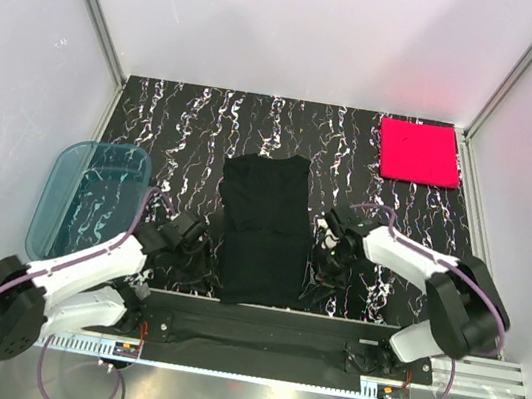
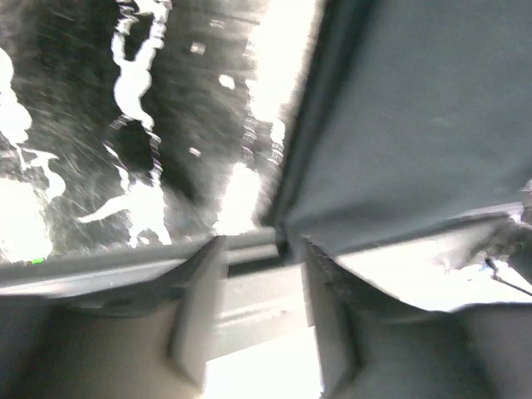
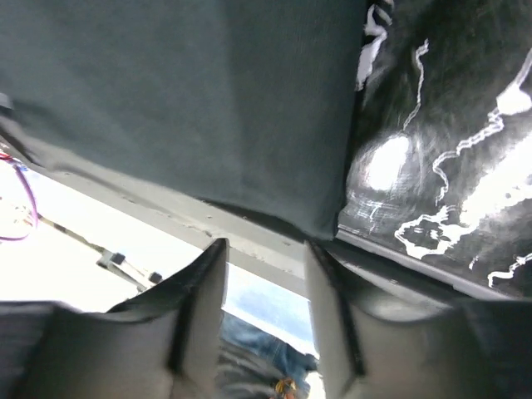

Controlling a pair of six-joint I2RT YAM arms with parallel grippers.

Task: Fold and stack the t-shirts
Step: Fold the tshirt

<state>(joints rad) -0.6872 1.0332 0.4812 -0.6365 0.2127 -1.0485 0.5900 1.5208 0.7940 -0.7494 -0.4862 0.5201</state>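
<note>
— From above, where is the cloth?
— The black shirt (image 1: 261, 229) lies flat in the middle of the counter (image 1: 186, 126), with its lower hem at the near edge. The pink shirt (image 1: 417, 151) is a neat square in the far right corner, well apart. A blue tub (image 1: 84, 196) stands at the left. The left arm (image 1: 93, 268) and the right arm (image 1: 409, 258) reach low, one on each side of the black shirt.
— And the left wrist view?
— The left hand (image 2: 262, 249) is released, with nothing between its fingers. The shirt's near left corner is just in front of the tips.
— The right wrist view?
— The right hand (image 3: 264, 249) is also spread and empty, and the near right corner is just ahead.
— How will it handle?
— I think it is light, soft and limp, so it will sag and wrinkle. It seems better to pinch both near corners and lift them evenly together.
</note>
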